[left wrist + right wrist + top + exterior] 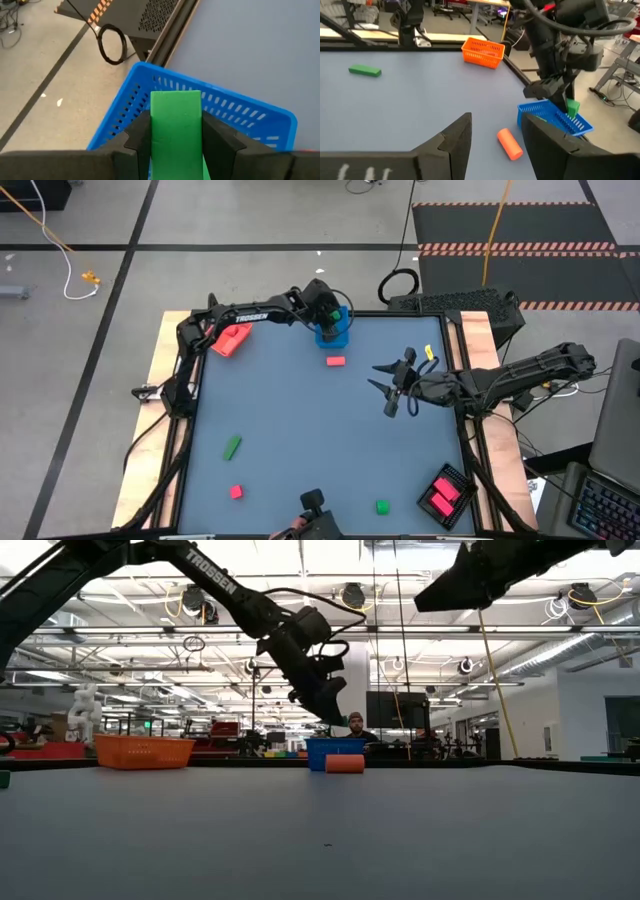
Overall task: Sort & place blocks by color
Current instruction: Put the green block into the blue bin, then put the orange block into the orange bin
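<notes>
My left gripper (330,316) is at the table's far edge, over the blue tray (334,335), shut on a green block (176,117). My right gripper (393,387) hovers open over the table's right half and touches nothing. Loose on the table lie a red block (336,361) just near of the blue tray, a green bar (232,446), a red cube (236,492) and a green cube (382,506). Pink blocks (443,496) lie in the black tray (452,478) at the near right corner. My left gripper pinches the green block between its two fingers (137,135), one on each of the block's long sides (155,125). The fingers come from above, slanting down. The block is lifted clear and its free end (573,107) sticks out below the fingers, over the blue tray (200,100).
A red-orange tray (232,338) sits at the far left corner under the left arm. The middle of the table is bare grey surface (310,420). A dark thing reaches in at the near edge. A person (355,724) shows in the room beyond.
</notes>
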Robot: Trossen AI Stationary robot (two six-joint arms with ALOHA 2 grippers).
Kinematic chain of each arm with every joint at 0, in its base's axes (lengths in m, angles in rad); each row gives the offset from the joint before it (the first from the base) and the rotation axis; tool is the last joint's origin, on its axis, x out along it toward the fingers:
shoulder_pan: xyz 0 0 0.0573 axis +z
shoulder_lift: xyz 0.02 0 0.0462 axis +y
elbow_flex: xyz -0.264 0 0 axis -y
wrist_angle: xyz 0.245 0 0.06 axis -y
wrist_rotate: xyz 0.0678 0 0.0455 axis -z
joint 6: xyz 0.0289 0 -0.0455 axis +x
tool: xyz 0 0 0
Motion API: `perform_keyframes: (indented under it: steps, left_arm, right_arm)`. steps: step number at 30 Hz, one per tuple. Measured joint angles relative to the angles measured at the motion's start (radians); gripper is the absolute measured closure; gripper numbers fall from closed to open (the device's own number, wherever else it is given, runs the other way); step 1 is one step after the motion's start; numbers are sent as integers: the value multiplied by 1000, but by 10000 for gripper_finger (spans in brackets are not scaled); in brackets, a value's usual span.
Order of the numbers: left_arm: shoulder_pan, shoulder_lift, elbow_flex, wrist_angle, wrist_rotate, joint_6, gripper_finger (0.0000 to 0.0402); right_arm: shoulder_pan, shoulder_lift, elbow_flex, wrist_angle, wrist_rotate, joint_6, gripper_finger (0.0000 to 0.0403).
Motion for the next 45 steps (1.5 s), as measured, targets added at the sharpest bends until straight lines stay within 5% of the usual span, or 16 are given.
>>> perform_keyframes:
  steps: [8, 15, 20, 45]
  left_arm:
    - [-9, 1, 0, -44, -1, -42, 270]
    - [-23, -9, 0, -86, -34, -91, 127]
    - [-24, -9, 0, -128, -53, -91, 82]
    - [-206, -70, -2, -317, 70, -97, 146]
  right_arm:
    - [0, 0, -1, -12, 0, 3, 239]
    - [0, 0, -1, 1, 0, 3, 239]
    - [0, 0, -1, 1, 0, 8, 239]
    - [2, 0, -1, 106, -60, 28, 239]
